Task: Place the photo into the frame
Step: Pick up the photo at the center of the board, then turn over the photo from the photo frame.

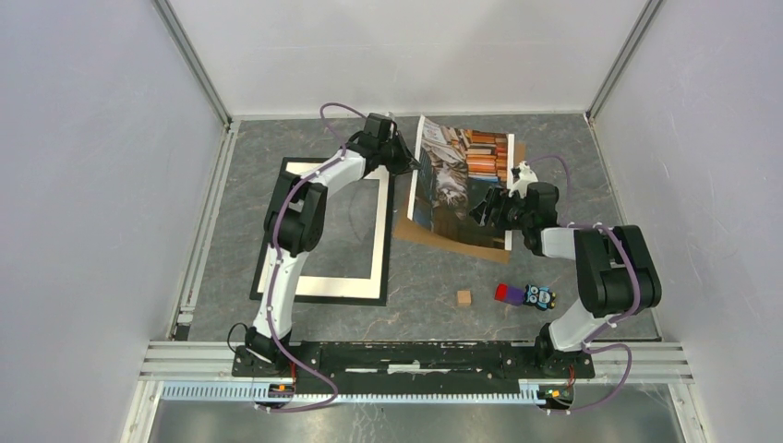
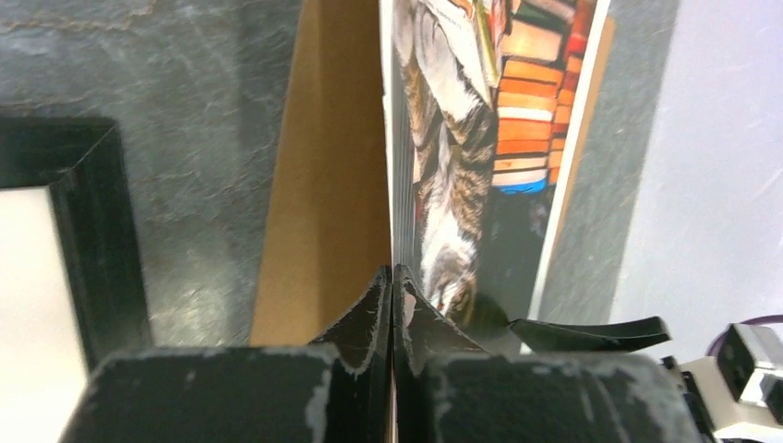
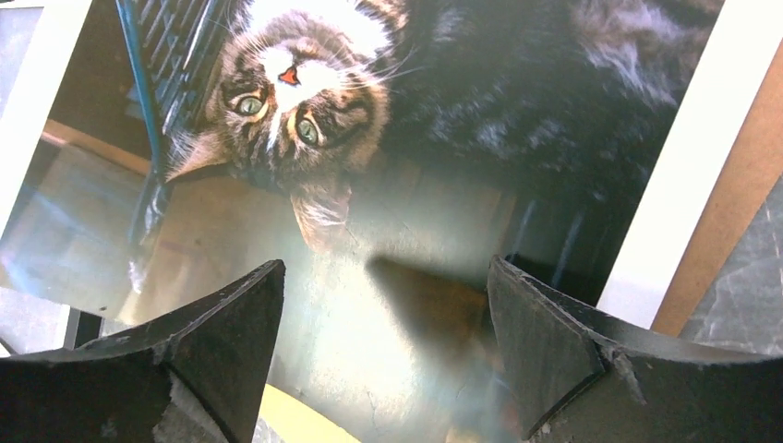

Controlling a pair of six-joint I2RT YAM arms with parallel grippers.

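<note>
Photo (image 1: 457,175): its left edge clamped in our closed left hand (image 2: 392,277), raised off the brown backing board (image 2: 323,185)
Right hand (image 3: 388,341): spread wide, holding nothing, above its printed face
Frame (image 2: 100,231): flat on the surface, just left of our left hand, long axis running away from us
Nearer arm: left, we judge
</note>
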